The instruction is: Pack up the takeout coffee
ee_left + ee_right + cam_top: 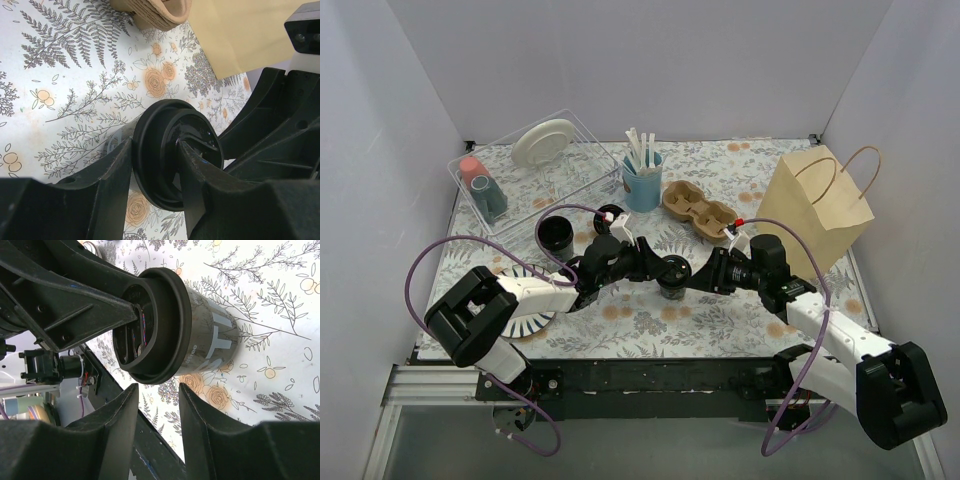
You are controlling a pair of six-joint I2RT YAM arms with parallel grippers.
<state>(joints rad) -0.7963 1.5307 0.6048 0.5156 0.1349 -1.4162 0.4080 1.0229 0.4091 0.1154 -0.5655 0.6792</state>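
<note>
You're working in a robotics lab test cell, not a real café. Plain white panel walls (620,60) box the table in from 9 through 12 to 3 o'clock. A bare metal frame rail (392,395) and loose purple cables (410,283) run along 6 o'clock. The café look is staged on a floral cloth (720,320): a brown paper bag (815,205) at 2 o'clock, a white wire dish rack at 10 o'clock, the takeout coffee (672,290) at centre.

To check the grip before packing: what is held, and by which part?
The left gripper holds the takeout coffee by its lid rim; the right gripper holds nothing.
</note>
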